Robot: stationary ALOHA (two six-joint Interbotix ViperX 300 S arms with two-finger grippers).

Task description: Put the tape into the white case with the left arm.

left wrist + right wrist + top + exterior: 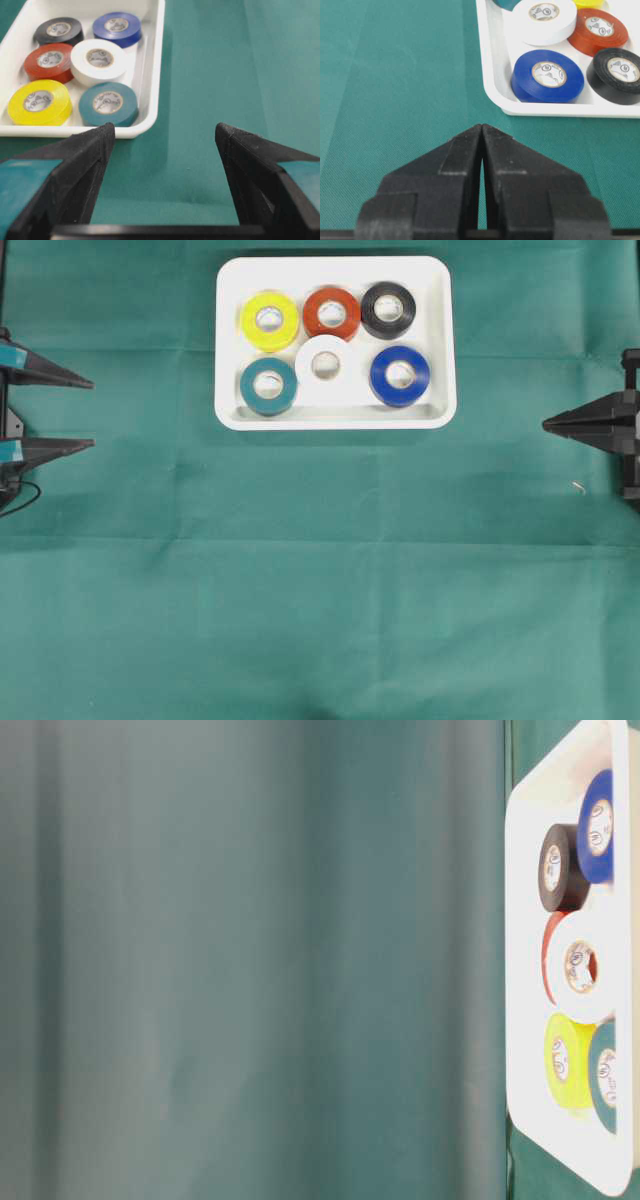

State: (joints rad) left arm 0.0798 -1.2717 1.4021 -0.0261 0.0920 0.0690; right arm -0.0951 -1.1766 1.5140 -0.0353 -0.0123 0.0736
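Overhead and both wrist views share the white case [335,416].

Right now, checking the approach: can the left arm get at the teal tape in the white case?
Probably yes: the left gripper is open, with bare cloth between it and the teal tape, nearest the white case rim.

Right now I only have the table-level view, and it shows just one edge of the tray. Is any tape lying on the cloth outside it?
Observer: None that I can see. In the overhead view, six rolls sit inside the white tray, and no roll shows on the green cloth around it.
Operator: Where is the left claw?
Observer: The left claw is at the left edge of the overhead view. It is open, holds nothing and is apart from the tray.
Operator: And the right claw?
Observer: The right claw is at the opposite edge, shut on nothing.
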